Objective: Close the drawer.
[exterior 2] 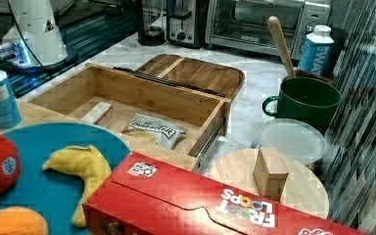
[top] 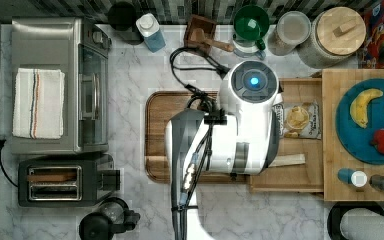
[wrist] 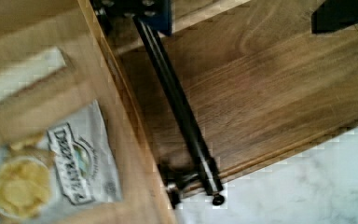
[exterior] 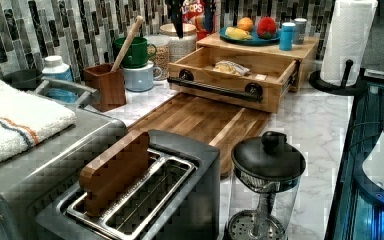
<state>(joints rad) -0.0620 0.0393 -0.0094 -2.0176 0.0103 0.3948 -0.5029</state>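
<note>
Drawer (exterior: 232,75): pulled out from under the butcher-block top (exterior: 260,47), over the brown tray (exterior: 200,120); black bar handle (wrist: 179,105) in front.
Contents: chip bag (wrist: 51,172) (Deep River), pale block (exterior 2: 96,112).
Gripper (wrist: 242,16): above the handle, fingers spread.

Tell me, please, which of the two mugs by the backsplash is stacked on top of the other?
The green mug sits on top; the pale blue mug beneath it stands on the marble counter.
</note>
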